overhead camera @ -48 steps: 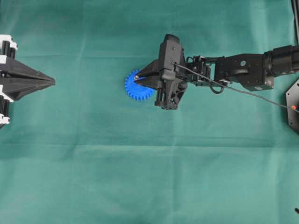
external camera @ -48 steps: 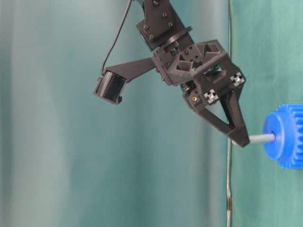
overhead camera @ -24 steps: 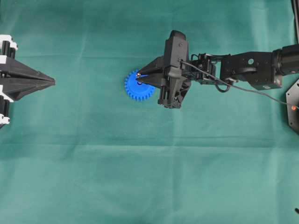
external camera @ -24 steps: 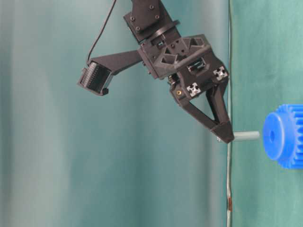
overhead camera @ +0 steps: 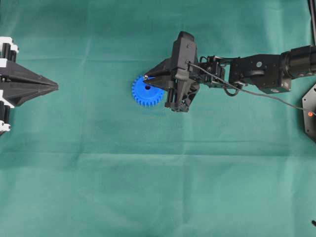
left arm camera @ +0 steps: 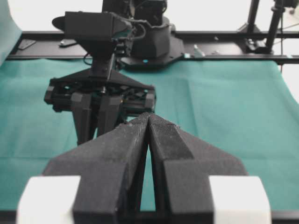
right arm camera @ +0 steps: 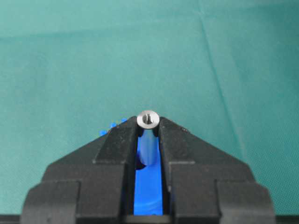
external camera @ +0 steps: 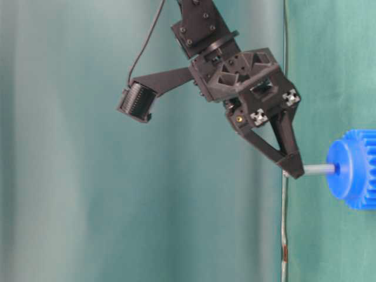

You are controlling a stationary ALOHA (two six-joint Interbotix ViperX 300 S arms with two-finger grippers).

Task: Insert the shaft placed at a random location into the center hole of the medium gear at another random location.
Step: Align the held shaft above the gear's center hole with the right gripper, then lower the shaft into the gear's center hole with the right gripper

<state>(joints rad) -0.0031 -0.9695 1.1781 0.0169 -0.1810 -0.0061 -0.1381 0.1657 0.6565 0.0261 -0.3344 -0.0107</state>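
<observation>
Right now the right gripper point(overhead camera: 146, 77) is clamped on the pin point(external camera: 320, 170), its two black fingertips point(right arm camera: 122, 135) pinching the silvery rod near its upper end so that the flat round top shows just past the tips in the right wrist view. Directly beneath those tips sits the blue gear point(overhead camera: 147, 91), lying flat on the green cloth point(overhead camera: 148, 173), and blue plastic fills the gap between the jaws below the pin. From table level, a view that is turned on its side, the pin runs straight from the fingertips toward the middle of the gear's raised hub, but its far end is just beside the center hole point(external camera: 337, 169), which is still empty. The left gripper point(overhead camera: 55, 87) rests well away from the gear at the far edge of the cloth, its jaws pressed together on nothing, pointing toward the right arm's tool.
</observation>
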